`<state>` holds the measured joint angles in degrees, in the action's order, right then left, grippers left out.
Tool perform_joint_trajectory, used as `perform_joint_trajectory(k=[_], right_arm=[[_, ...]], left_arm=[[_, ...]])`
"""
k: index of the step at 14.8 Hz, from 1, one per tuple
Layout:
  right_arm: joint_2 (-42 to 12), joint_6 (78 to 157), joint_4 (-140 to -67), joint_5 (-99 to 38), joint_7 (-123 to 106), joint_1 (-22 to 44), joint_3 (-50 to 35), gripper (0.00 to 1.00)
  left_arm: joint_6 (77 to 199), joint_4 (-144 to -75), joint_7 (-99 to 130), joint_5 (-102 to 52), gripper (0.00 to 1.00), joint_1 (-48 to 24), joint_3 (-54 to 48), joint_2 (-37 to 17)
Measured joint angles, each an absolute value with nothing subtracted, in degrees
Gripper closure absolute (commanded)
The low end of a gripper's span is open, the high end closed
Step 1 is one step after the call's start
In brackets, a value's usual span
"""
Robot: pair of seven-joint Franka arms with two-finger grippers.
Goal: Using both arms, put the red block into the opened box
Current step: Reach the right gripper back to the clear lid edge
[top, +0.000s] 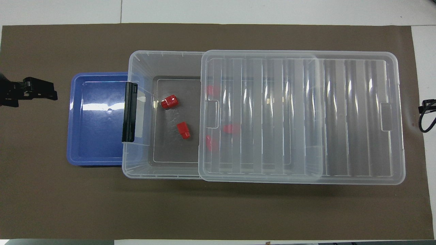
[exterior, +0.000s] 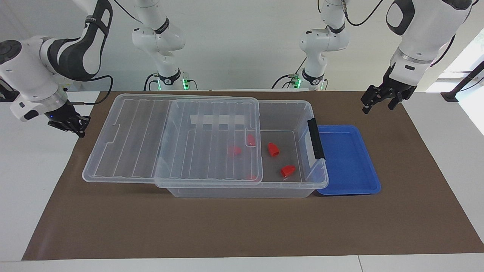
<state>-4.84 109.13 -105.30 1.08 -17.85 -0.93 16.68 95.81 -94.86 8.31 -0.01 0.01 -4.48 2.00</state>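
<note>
The bench (exterior: pixel 242 226) carries a brown mat, and on it the box (exterior: pixel 295 113) lies with its long axis running from one arm's end to the other. Its ribbed lid (exterior: pixel 170 139) is slid toward the right arm's end, leaving the latch end open toward the left arm. Touching that open end is a shallow blue tray (exterior: pixel 349 158), which has nothing in it.

Both arms stand off at the ends of the bench. The left claw (exterior: pixel 378 101) hangs, fingers spread and holding nothing, over the mat off the tray's outer end. The right claw (exterior: pixel 73 124) is up by the lid's end at the mat's edge, fingertips closed together on nothing.

The red block (exterior: pixel 273 149) lies on the box floor in the uncovered part, with a rounder red piece (exterior: pixel 288 170) farther from the robots and more red pieces under the lid. From how things lie, the placing looks done. The left claw is the nearer one to the block, which lies toward the box from it, past the tray.
</note>
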Motion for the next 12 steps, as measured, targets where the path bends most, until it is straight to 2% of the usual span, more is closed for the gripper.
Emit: perform_joint_trajectory(k=[12], right_arm=[[-4.2, 111.7, -108.1, 0.7, -13.6, -0.5, 12.4, 1.00]], left_arm=[[95.0, -95.1, 4.5, 0.0, 0.00, 0.6, -4.2, 2.0]])
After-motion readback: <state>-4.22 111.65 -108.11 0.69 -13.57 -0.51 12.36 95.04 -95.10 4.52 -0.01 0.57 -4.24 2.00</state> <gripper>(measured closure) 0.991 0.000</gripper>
